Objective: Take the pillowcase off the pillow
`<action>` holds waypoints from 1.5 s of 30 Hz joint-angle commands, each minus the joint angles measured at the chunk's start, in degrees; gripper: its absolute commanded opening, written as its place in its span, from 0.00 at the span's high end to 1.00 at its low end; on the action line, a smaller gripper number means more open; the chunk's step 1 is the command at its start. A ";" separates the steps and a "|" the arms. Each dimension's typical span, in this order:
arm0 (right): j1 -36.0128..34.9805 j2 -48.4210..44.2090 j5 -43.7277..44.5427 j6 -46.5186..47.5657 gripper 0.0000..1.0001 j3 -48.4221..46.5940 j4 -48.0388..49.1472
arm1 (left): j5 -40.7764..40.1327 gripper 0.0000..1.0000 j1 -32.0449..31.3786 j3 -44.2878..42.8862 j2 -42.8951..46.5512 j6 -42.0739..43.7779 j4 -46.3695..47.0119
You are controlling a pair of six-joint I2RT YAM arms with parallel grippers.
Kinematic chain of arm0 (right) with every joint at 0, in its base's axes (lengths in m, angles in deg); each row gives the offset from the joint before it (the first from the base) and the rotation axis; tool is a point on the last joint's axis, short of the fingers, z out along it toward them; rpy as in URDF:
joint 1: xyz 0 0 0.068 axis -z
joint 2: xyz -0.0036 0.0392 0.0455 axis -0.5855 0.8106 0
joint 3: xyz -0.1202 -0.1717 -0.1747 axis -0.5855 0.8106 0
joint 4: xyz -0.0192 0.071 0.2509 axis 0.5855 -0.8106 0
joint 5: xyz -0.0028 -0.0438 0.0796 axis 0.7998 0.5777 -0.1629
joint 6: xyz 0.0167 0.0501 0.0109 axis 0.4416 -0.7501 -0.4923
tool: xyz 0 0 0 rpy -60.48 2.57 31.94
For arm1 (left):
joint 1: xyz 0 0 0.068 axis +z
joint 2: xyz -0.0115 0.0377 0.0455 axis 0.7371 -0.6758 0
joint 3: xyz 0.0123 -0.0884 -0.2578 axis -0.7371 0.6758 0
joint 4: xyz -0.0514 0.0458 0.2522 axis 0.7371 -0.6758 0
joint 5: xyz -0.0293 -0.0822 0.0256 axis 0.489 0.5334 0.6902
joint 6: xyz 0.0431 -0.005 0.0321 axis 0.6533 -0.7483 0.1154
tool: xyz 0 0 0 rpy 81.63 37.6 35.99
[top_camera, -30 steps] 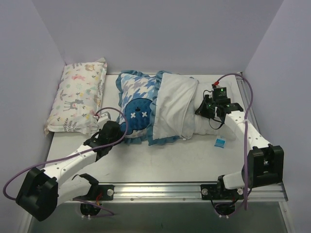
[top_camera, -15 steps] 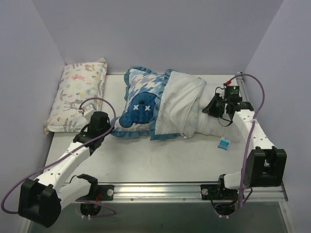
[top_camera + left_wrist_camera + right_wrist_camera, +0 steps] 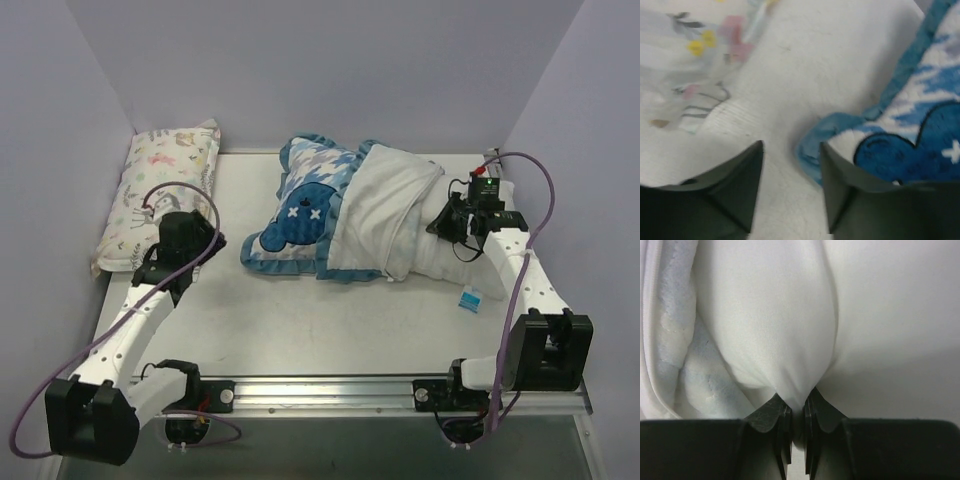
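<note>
The pillowcase [image 3: 305,205] lies mid-table with its blue houndstooth face and dark blue bear up, and its white reverse [image 3: 385,210] is folded over to the right. The plain white pillow [image 3: 440,262] sticks out of it on the right. My right gripper [image 3: 455,217] is shut on a pinch of the pillow's white cloth [image 3: 790,330], which is pulled taut from the jaws [image 3: 796,407]. My left gripper [image 3: 208,243] is open and holds nothing. In the left wrist view [image 3: 791,150] it hovers over bare table just left of the pillowcase's blue ruffled corner [image 3: 815,145].
A pastel animal-print pillow [image 3: 165,195] lies along the left wall, right beside the left gripper. A small blue-and-white tag [image 3: 469,298] lies on the table beside the right arm. Purple walls close in the left, back and right sides.
The right arm pulled right and back, dragging pillow and pillowcase with it. The left gripper shut briefly at the pillowcase's corner, then opened and drew back left, away from it.
</note>
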 commanded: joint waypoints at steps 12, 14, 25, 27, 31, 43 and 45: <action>-7.87 0.66 4.41 1.13 1.00 -1.74 -0.04 | 10.61 0.13 -16.95 -22.48 -23.10 19.87 17.15; -7.78 1.02 4.85 1.31 1.00 -2.35 -0.57 | 12.10 0.12 -16.86 -26.50 -27.83 22.94 17.94; -6.55 2.69 5.38 1.66 1.00 -3.06 -1.10 | 20.45 0.14 -16.69 -32.78 -40.61 26.92 20.93; -6.29 2.86 5.55 1.84 1.00 -2.88 -1.01 | 20.54 0.27 -16.60 -32.25 -41.49 26.22 21.28; -5.93 2.43 5.99 1.66 1.00 -2.71 -1.01 | 19.32 0.87 -16.51 -29.53 -40.61 24.72 22.69; 1.01 -1.44 5.11 -0.27 1.00 0.28 -0.31 | -2.74 1.00 -8.87 -25.39 -31.39 12.78 9.51; 2.14 -1.97 5.20 -0.36 1.00 0.63 -0.31 | -7.91 1.00 -8.60 -25.48 -29.89 10.49 4.60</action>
